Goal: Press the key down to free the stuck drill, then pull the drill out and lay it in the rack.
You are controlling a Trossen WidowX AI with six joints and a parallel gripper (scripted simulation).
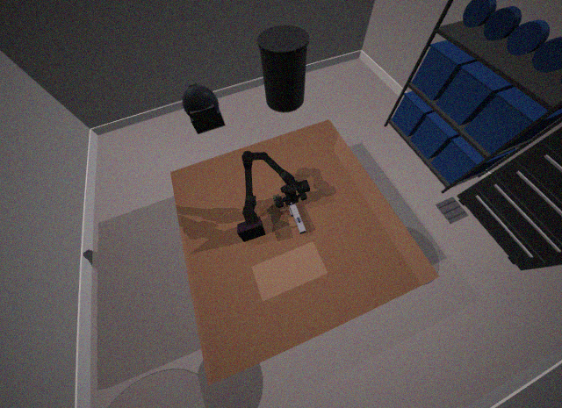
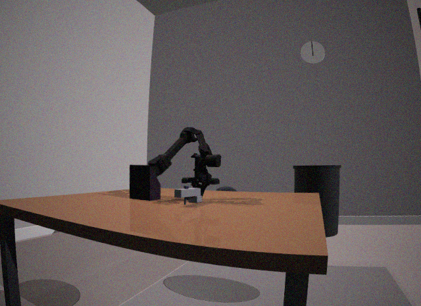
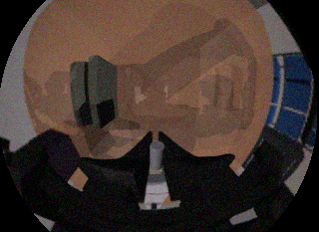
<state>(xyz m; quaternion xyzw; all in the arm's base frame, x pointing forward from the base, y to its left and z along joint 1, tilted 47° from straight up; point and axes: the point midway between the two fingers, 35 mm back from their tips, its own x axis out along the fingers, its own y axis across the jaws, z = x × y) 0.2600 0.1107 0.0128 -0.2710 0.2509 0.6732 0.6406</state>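
The pale handpiece (image 1: 300, 226) (image 2: 187, 193) (image 3: 157, 187) lies level on its support, low over the table. A small blue key (image 1: 298, 219) (image 2: 185, 187) shows on its top. The grey, round drill (image 3: 157, 154) shows at the handpiece's far end in the wrist view. My gripper (image 1: 291, 204) (image 2: 202, 193) (image 3: 155, 134) points down at that end, its fingers nearly together with the drill between them. It looks shut on the drill; the exact contact is partly hidden. What looks like the rack, a dark grey-green pair of slabs (image 3: 102, 95), stands left of the gripper in the wrist view.
The arm's dark base block (image 1: 250, 230) (image 2: 144, 182) stands on the wooden table (image 1: 354, 295) (image 2: 237, 228). A lighter rectangle (image 1: 289, 270) marks the table top in front of the handpiece. A dark bin (image 1: 284, 73) (image 2: 316, 194) and blue-box shelves (image 1: 471, 90) stand beyond the table.
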